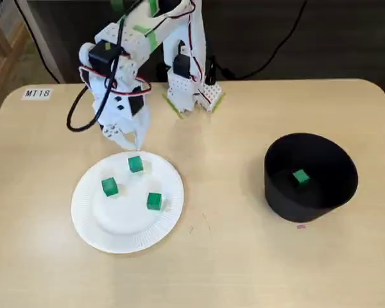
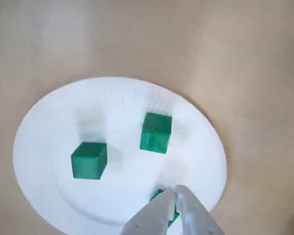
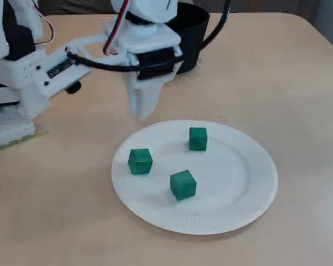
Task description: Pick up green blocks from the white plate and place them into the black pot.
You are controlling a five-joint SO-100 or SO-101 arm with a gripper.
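Fingertips of the white plastic two-finger gripper (image 2: 177, 192) fill the bottom edge of the wrist view. We read them as pressed together with nothing between, though the steep angle may hide a hairline gap. Just beyond, half hidden behind those tips, sits one small green cubic block (image 2: 158, 195). We judge the gripper hovers here because this block lies closest to the arm and is the likely next pick, for which the jaws must first part. Further in, a second green block (image 2: 156, 132) and a third green block (image 2: 89, 160) sit well apart from each other, spacing that leaves the fingers room to straddle one without nudging a neighbour. All three rest on the white ridged paper plate (image 2: 44, 127), whose shallow raised rim keeps them gathered in one spot. Across the pale wooden table (image 1: 231, 269), well apart from the plate, stands the black round pot (image 1: 289, 205), open at the top, with a fourth green block (image 1: 300, 178) lying on its floor. By that count we put the task at about one of four done. We reckon the pot's tall wall is why any carried block must travel high before release. Farthest back, the white arm (image 1: 186, 64) is fixed at the table's rear edge.
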